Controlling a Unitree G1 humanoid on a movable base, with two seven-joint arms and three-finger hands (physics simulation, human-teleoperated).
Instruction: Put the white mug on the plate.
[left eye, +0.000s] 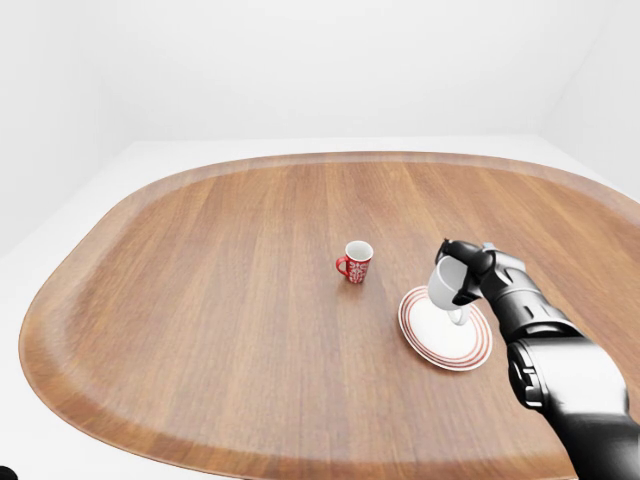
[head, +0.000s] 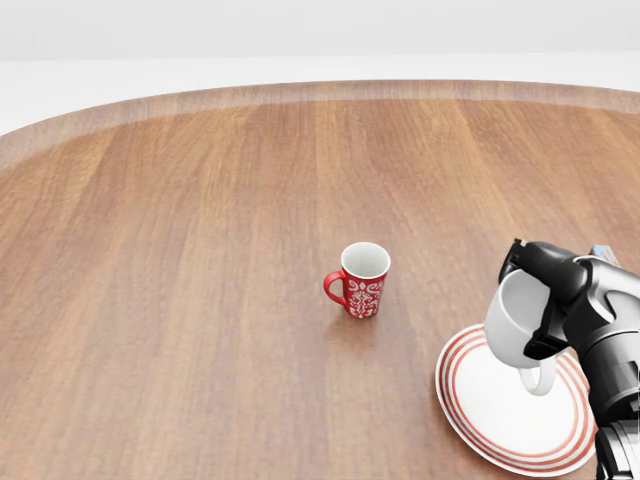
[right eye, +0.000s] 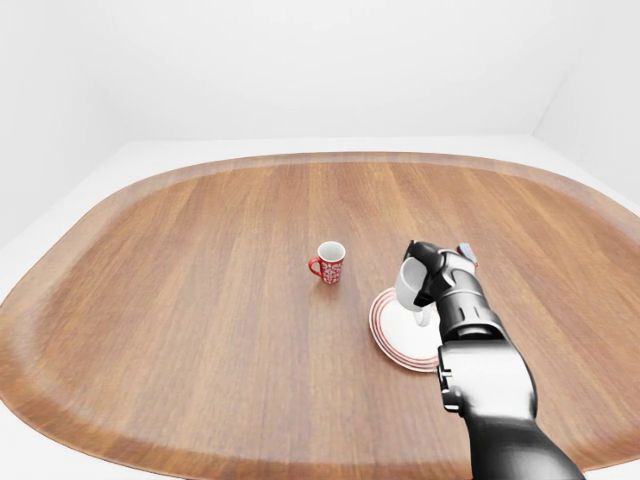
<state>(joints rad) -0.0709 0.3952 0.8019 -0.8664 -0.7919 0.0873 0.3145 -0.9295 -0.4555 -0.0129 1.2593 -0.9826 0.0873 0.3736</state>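
The right hand's dark fingers (head: 545, 268) are wrapped round the white mug (head: 512, 322), pinching its rim and side. The right hand (head: 565, 300) carries the mug tilted, handle hanging down, just above the plate (head: 480, 400), whose red-ringed rim lies on the wooden table (head: 180, 300). A red patterned mug (head: 362, 280) stands upright, left of the plate and apart from it
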